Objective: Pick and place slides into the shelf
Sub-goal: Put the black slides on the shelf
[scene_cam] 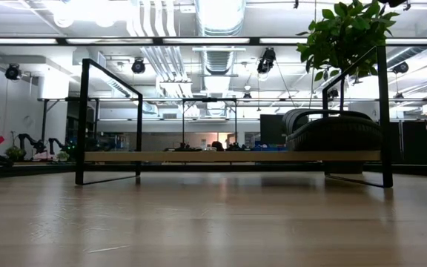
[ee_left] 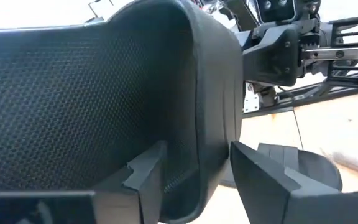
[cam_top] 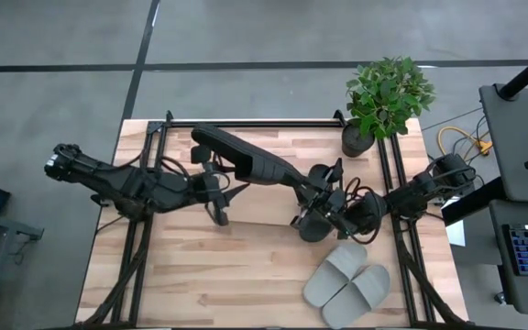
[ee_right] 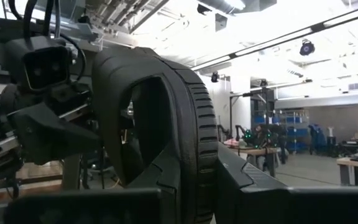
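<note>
One black slide [cam_top: 246, 160] is lifted above the table between both arms. My left gripper [ee_left: 194, 180] is closing on it near its left end, and my right gripper [ee_right: 197, 186] is shut on its right end. The second black slide [scene_cam: 332, 132] rests sole-down on the right end of the shelf board [scene_cam: 199, 156]. In the high view this slide [cam_top: 313, 227] shows partly under my right gripper [cam_top: 324, 200]. The grey pair [cam_top: 346, 280] lies side by side on the table, near the right front. My left gripper is closing on the black slide's strap between its two fingers. One finger [ee_left: 145, 177] is inside the strap opening, the other [ee_left: 260, 180] outside the strap. The slide is lifted clear and stands on edge. My right gripper pinches the same slide's ribbed sole rim [ee_right: 197, 143] between its two fingers, beside the strap opening [ee_right: 145, 124]. It comes from the table's right. The slide is clear of the table, on edge.
A potted plant [cam_top: 388, 96] stands at the table's far right corner. Black rail frames [cam_top: 246, 122] run along the far edge and down both sides. Bare tabletop [cam_top: 209, 275] lies toward the near left.
</note>
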Robot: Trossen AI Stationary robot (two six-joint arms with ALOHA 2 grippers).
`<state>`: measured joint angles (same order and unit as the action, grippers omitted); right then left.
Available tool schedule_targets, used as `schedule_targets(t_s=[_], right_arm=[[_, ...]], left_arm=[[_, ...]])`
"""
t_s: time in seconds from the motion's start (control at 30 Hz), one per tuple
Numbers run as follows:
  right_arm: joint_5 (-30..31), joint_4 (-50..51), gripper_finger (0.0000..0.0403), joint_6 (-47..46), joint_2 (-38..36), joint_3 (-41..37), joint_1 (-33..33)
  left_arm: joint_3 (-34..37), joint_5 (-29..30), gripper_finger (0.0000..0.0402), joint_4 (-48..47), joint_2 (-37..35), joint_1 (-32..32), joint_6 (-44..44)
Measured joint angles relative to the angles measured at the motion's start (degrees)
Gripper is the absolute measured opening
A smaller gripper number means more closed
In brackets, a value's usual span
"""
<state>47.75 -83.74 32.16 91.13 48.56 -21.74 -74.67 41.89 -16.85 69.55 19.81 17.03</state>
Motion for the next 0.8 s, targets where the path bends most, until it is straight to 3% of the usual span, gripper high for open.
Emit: schedule_targets(t_s=[0.13,0.27,0.33,0.47,0.8], right_arm=[[-0.2,0.1,0.0040,-0.2,0.0,0.0,0.0],[-0.2,0.5,0.0040,-0.6,0.0,0.0,0.0],[-0.2,0.5,0.0040,-0.6,0.0,0.0,0.0],[-0.1,0.8,0.0042,1.4,0.0,0.0,-0.3],[11.7,0.6,0.0145,24.1,-2.1,0.1,-5.5]], left_arm=[[0.0,-3.5,0.0125,0.1,-0.1,-0.8,-0.2],[0.0,-7.0,0.0036,-0.1,0.1,-1.2,-0.2],[0.0,-8.3,0.0012,-0.1,0.1,-1.5,-0.2],[0.0,-8.5,0.0004,-0.2,-0.4,-1.9,-0.2],[-0.2,-9.5,0.0001,-5.8,-5.9,-3.7,-6.6]])
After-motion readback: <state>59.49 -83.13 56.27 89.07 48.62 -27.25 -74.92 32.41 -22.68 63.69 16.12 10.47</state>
